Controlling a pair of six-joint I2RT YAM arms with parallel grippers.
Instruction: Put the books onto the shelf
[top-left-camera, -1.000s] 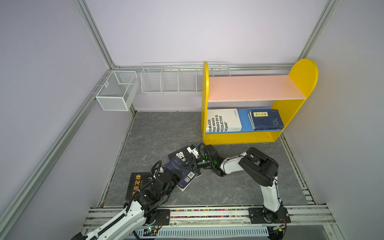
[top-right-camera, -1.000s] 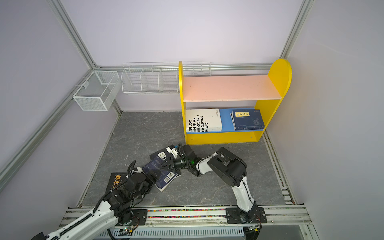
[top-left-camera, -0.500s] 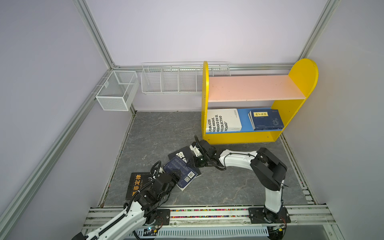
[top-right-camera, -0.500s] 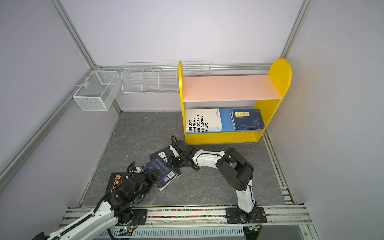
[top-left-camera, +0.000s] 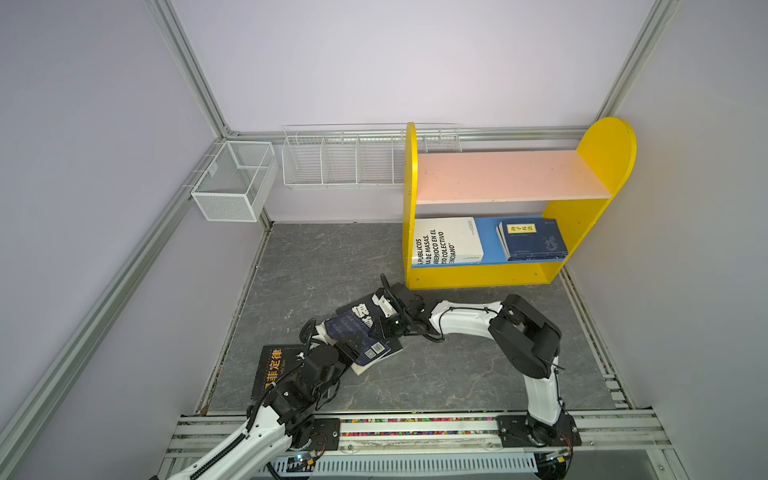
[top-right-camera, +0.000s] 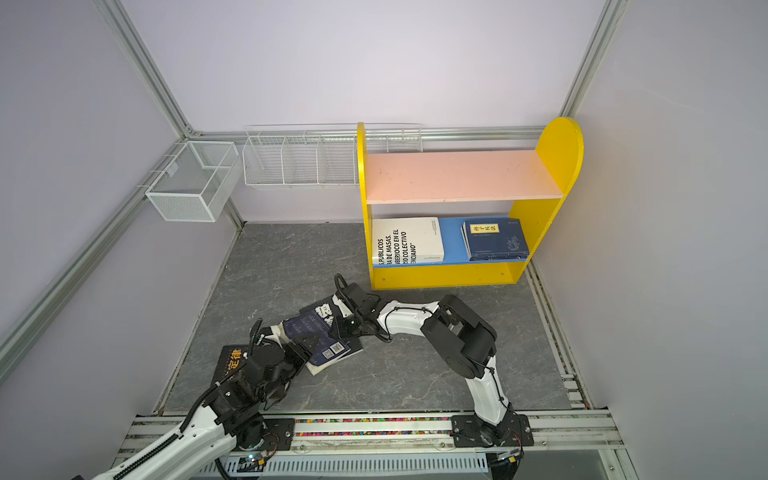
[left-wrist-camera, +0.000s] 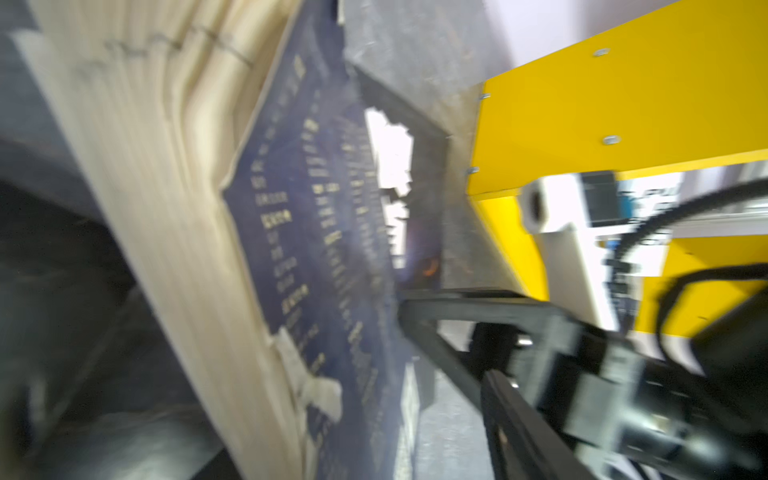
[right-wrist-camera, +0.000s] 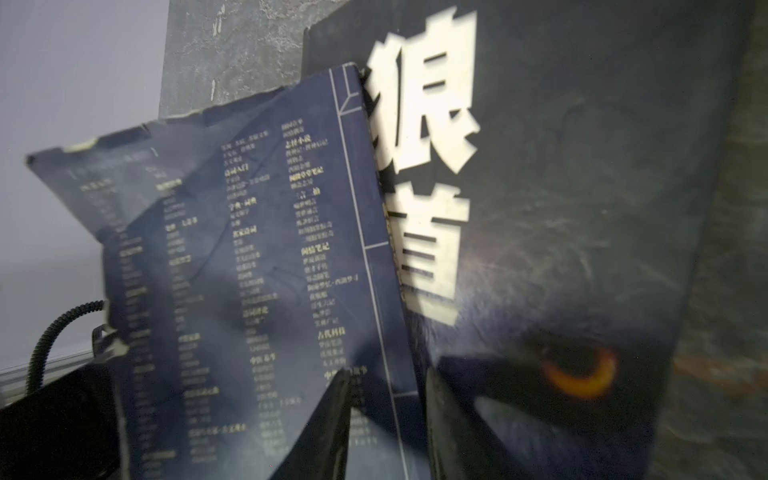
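Note:
A navy book (top-left-camera: 359, 338) lies back cover up on the floor, partly over a black book with a white title (top-left-camera: 360, 309). In the right wrist view my right gripper (right-wrist-camera: 386, 399) is shut on the navy book's (right-wrist-camera: 257, 249) spine edge, beside the black book (right-wrist-camera: 561, 208). My left gripper (top-left-camera: 337, 348) is open, its jaws straddling the navy book's near page edge (left-wrist-camera: 174, 216). Another black book with an orange title (top-left-camera: 274, 365) lies left of the left arm. The shelf (top-left-camera: 498, 176) holds a white book (top-left-camera: 446, 245) and a navy one (top-left-camera: 532, 241) on its blue board.
Two white wire baskets (top-left-camera: 235, 183) (top-left-camera: 340, 160) hang on the walls behind and left of the shelf. The shelf's pink upper board (top-right-camera: 457, 174) is bare. Grey floor (top-left-camera: 324, 257) lies between the books and the shelf. A rail (top-left-camera: 415, 426) runs along the front.
The right arm has turned its gripper down, and its jaws have closed in on the navy book's edge. The left jaws have narrowed a little round the book.

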